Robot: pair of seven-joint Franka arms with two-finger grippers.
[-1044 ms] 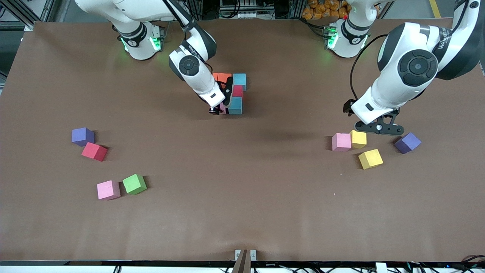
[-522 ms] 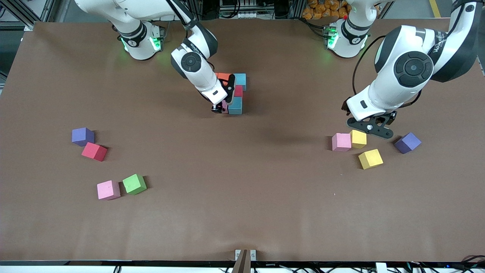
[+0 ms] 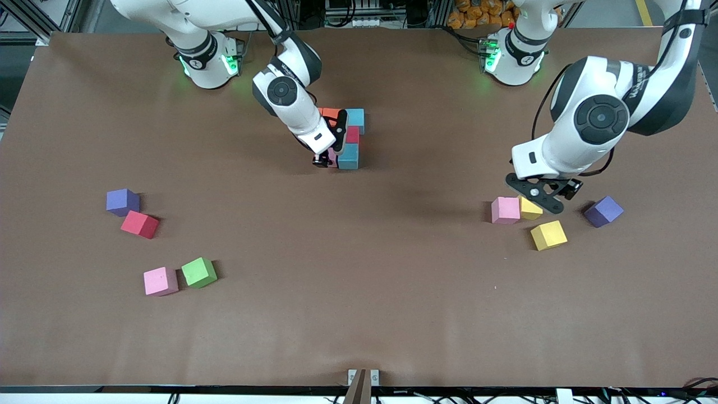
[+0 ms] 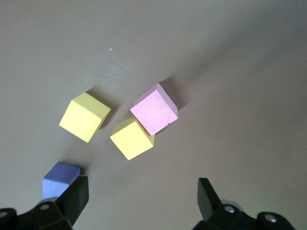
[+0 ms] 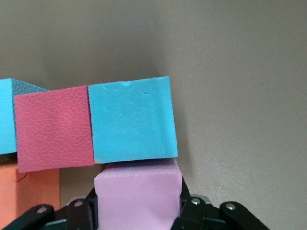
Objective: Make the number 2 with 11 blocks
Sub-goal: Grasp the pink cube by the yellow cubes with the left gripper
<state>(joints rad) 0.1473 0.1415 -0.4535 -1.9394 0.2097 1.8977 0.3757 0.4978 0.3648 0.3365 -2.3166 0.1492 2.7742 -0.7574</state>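
- Right tool [image 3: 328, 161] clenched on a pink block [image 5: 138, 194], set down against the started number 2 [image 3: 346, 137] mid-surface, near the arm bases.
- Started figure: orange [image 3: 332, 113], two light blue [image 3: 355, 119] [image 3: 349, 157], one crimson [image 3: 352, 134] visible.
- Left tool [image 4: 143, 199] released, over a yellow block [image 3: 528, 209] touching a pink block [image 3: 505, 210].
- Near them: one more yellow [image 3: 548, 235], one purple [image 3: 603, 211].
- Right arm's end of the surface [image 3: 359, 292]: one purple [image 3: 123, 201], crimson [image 3: 139, 224], pink [image 3: 160, 281], green [image 3: 198, 272].
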